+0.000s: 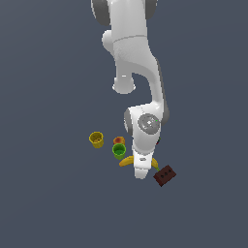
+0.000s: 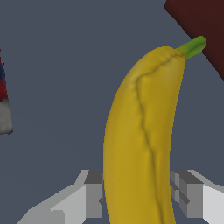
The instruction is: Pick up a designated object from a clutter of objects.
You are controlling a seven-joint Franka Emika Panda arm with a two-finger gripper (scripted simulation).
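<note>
The long yellow banana (image 1: 127, 161) lies under my arm, both ends showing beside the hand. In the wrist view the banana (image 2: 140, 131) fills the middle, its green stem tip (image 2: 192, 46) pointing at the dark red-brown block (image 2: 201, 26). My gripper (image 1: 140, 173) is low over the banana's middle. In the wrist view the gripper (image 2: 140, 197) has one finger pressed against each side of the banana, so it is shut on it. I cannot tell if the banana is off the floor.
A green cup (image 1: 118, 151) and an orange-red fruit (image 1: 118, 141) stand close by at the exterior view's left of the banana, a yellow cup (image 1: 96, 139) further left. The dark block (image 1: 164, 175) lies to the right. The can's edge (image 2: 3, 105) shows in the wrist view.
</note>
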